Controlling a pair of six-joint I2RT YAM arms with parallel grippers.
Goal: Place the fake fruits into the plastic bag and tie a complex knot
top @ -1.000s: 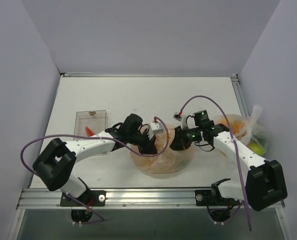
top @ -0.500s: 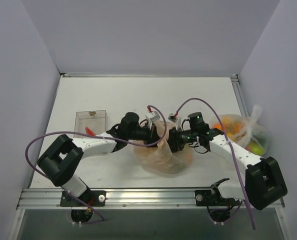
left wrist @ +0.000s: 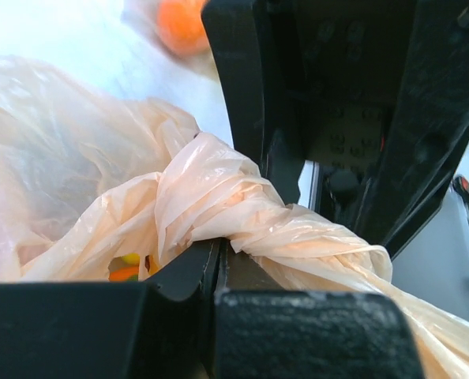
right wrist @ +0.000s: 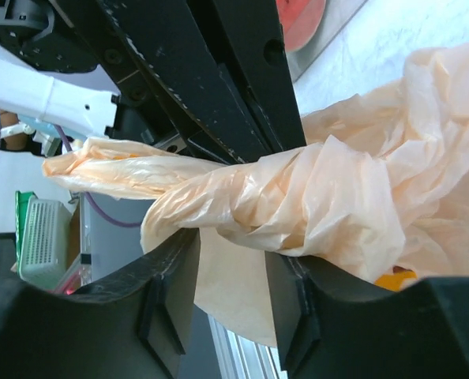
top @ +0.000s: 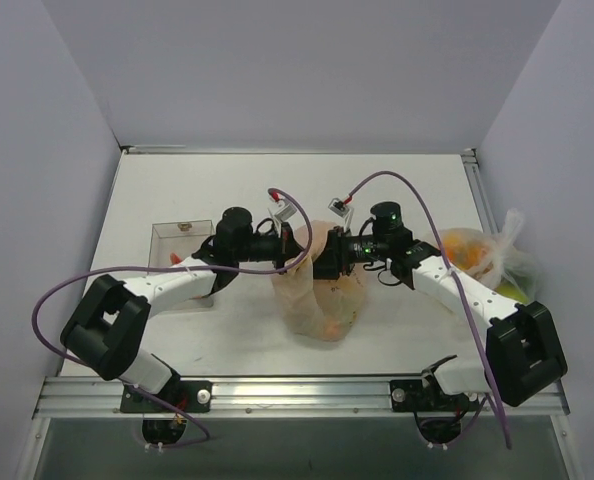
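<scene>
The peach plastic bag (top: pixel 317 300) hangs stretched between both grippers above the table's middle. Fake fruits show through it, orange and yellow (left wrist: pixel 124 268), and an orange one (right wrist: pixel 396 278). My left gripper (top: pixel 299 243) is shut on the bag's bunched top; in the left wrist view (left wrist: pixel 219 249) its jaws pinch the plastic. My right gripper (top: pixel 323 262) faces it from the right, and in the right wrist view (right wrist: pixel 230 260) its jaws are parted with a sheet of the bag between them. The twisted knot (left wrist: pixel 242 213) lies across both pairs of fingers and also shows in the right wrist view (right wrist: pixel 258 197).
A clear whitish bag (top: pixel 502 250) with orange and green fruits lies at the right edge. A clear rectangular tray (top: pixel 182 240) stands at the left with a red fruit (top: pixel 177 262) inside it. The arms nearly meet above the table's middle.
Both grippers have moved away from the near edge and upward with the bag's top in them. The bag has been drawn up from a low flat heap into a narrower hanging shape.
</scene>
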